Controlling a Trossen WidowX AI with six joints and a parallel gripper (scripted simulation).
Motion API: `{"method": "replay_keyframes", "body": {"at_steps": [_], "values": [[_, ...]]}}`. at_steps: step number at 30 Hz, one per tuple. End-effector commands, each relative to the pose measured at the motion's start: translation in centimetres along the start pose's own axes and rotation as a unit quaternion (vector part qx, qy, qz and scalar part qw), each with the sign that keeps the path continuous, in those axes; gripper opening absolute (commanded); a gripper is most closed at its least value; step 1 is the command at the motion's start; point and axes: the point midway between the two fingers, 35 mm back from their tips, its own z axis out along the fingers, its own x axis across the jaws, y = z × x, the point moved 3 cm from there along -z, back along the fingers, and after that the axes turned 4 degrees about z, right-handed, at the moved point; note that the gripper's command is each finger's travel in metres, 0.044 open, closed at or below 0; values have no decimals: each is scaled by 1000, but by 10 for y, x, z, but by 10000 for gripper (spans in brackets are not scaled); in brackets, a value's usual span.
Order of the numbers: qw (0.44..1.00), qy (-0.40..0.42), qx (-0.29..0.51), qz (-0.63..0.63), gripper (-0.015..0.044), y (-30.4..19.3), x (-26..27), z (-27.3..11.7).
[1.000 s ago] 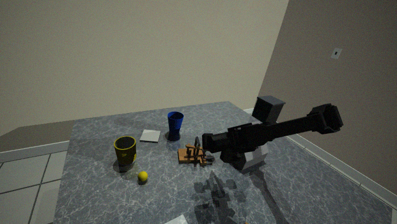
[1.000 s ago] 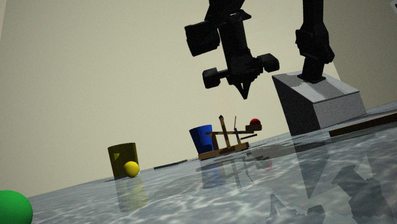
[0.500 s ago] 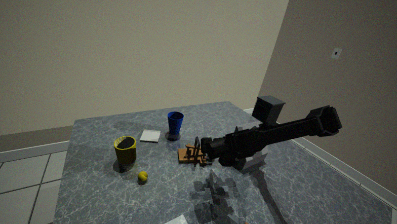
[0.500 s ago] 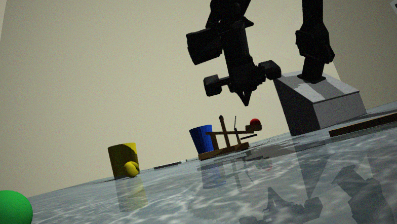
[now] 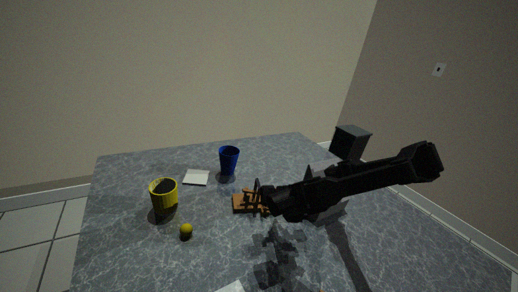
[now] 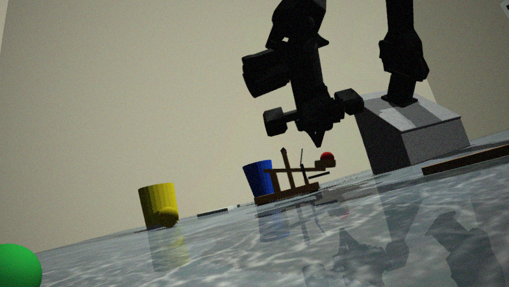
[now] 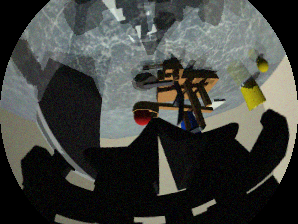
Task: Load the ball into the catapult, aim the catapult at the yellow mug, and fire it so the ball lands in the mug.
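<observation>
Against a smooth beige wall [image 5: 181, 72] [image 6: 106, 89], saw a glossy grey table [image 5: 127, 254] [image 6: 249, 256] [image 7: 115, 75] veined like marble. Found the brown, wood-like catapult [image 5: 239, 203] [image 6: 286, 194] [image 7: 166, 95] there, its long axis running left to right in the top view, cup end toward the sloped grey pedestal [image 6: 434, 142], opposite end toward the yellow mug's side. Noted a round red ball [image 6: 327, 156] [image 7: 142, 117] seated in that cup. Found the tapered fingers [image 6: 318, 142] together at the tips, above the catapult, clasping nothing. Saw the faceted, cylindrical yellow mug [image 5: 164, 199] [image 6: 156, 199] [image 7: 253, 97] upright near a yellow ball [image 5: 185, 229] [image 6: 168, 215] [image 7: 262, 66], and a flared blue tumbler [image 5: 228, 162] [image 6: 259, 178] beyond the catapult.
</observation>
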Motion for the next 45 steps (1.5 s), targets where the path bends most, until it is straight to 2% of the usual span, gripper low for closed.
{"method": "replay_keyframes", "body": {"at_steps": [1, 40, 42, 45], "values": [[1000, 6, 0, 1, 0, 5, 3, 8], [1000, 8, -1, 1, 0, 52, 13, 59], [1000, 7, -1, 0, 0, 49, 10, 49], [1000, 5, -1, 0, 0, 35, 2, 2]]}}
